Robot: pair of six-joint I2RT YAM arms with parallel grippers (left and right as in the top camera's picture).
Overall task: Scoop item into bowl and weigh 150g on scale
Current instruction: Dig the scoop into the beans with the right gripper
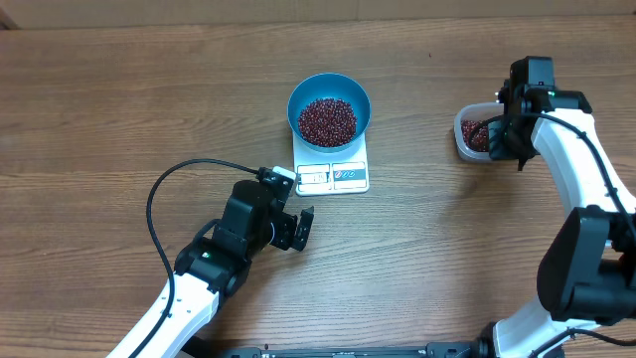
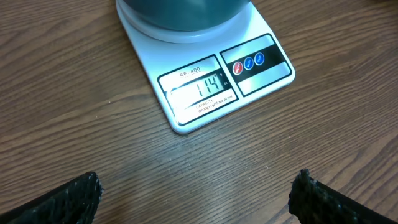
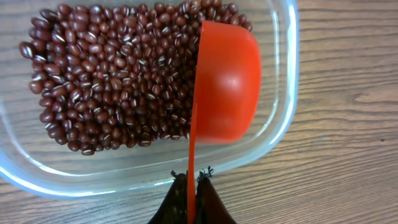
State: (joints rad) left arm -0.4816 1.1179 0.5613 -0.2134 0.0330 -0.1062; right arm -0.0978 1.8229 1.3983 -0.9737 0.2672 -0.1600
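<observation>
**Bowl of beans on the scale, scoop in the tub**

A brown wood-grain table fills all three views, and nothing of the room beyond it shows. Overhead, the left arm and right arm, both white and black, reach in from the near edge. A black cable loops beside the left one.

Near the middle, the blue bowl sits on the white scale and holds a round heap of dark red beans. Well apart to the right, a clear tub holds more of them, with the right gripper over it. The left gripper lies near the front of the scale without touching it. Its jaws are spread wide and hold nothing.

The left wrist view shows the display, which reads 114, and three round buttons beside it. The bowl appears there only as a dark underside.

Only the right wrist view shows the red scoop, which the arm hides overhead. It is turned on edge over the beans in the tub, its thin handle pinched between the closed right jaws. It cannot be told whether the scoop carries any beans.
</observation>
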